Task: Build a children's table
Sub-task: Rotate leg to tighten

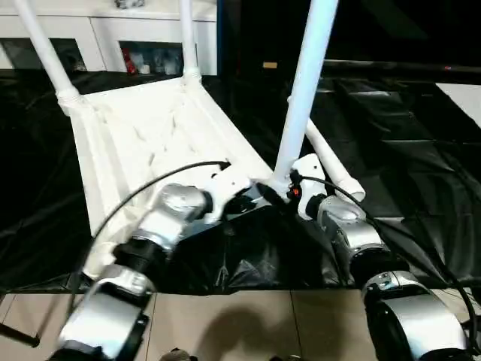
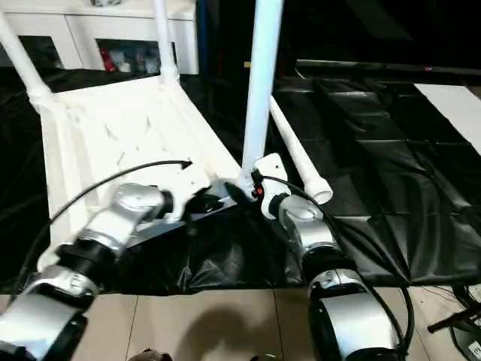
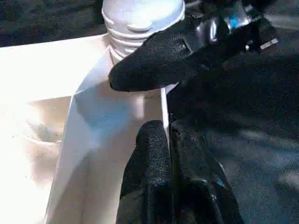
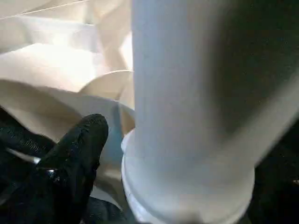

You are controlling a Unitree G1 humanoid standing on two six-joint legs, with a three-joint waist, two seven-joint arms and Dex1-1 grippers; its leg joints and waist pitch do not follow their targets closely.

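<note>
Left wrist view: the left gripper (image 3: 168,140) pinches the thin rim of the white plastic rimmed table top (image 1: 150,135), upside down on black sheeting (image 1: 421,150). Right gripper (image 2: 252,188) stands wide around the white tapered tubular leg (image 1: 304,90) at its socket. Light, stiff, slippery plastic; grip low.

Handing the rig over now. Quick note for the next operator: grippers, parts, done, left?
Left gripper: shut, pinching the tabletop rim at its near right corner.
Right gripper: at the base of the near right leg; jaws open around it.
Tabletop lies upside down on the black sheet.
Done: two far legs, far left leg and far right leg, stand in their sockets; the near right leg is upright in its corner, seating unconfirmed.
Left: loose fourth leg lies on the sheet right of the tabletop; fit it, then flip the table.
</note>
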